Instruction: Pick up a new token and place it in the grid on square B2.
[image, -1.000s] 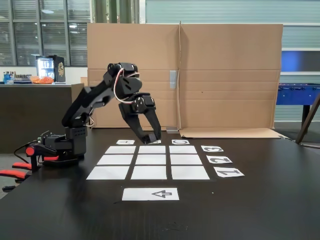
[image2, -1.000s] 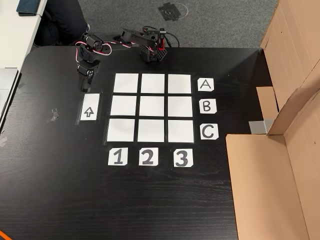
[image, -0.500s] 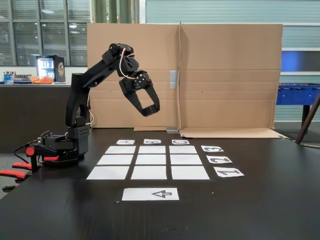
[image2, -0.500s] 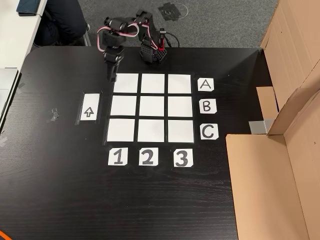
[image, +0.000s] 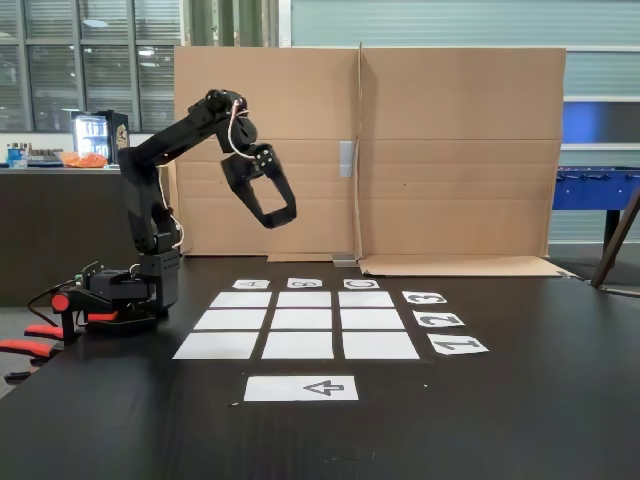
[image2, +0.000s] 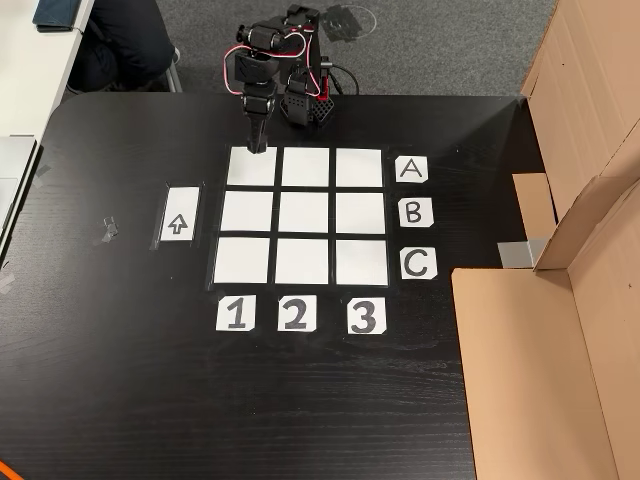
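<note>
Gripper hangs high over the table at 11 o'clock of the grid — whether it pinches the token I cannot tell — a puck I judge light, stiff, best nipped across its flats.

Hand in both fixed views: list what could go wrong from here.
1. The hand hangs high above the table; no token can be made out between its black fingers, so it may be empty or gripping loosely.
2. From above it sits near sheet A1, not B2; the sheets look identical and lie close together, so a wrong-cell drop seems possible.
</note>
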